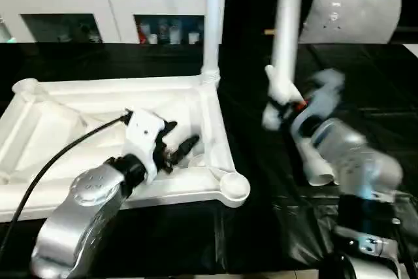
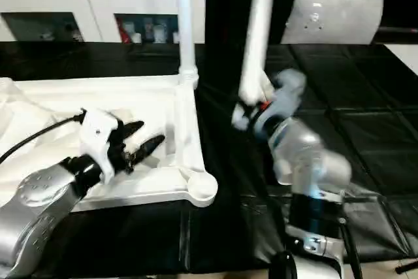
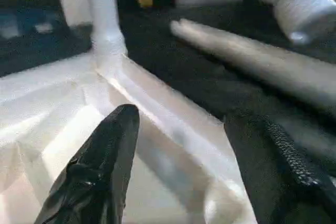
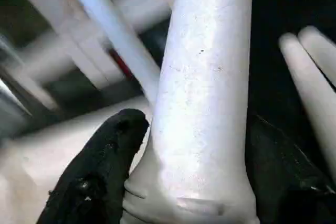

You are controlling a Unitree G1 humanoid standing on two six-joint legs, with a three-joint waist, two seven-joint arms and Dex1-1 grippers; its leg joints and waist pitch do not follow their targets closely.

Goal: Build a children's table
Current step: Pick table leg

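Left eye view: I see the white plastic tabletop upside down on the black work surface, one white leg upright in its far right socket. My left gripper hovers spread over the ribs. Right wrist view: my right gripper pinches a second white cylindrical leg, right of the top.

Tabletop left, leg upright in far corner socket; second leg right.

White tabletop upside down, 1 leg socketed upright.
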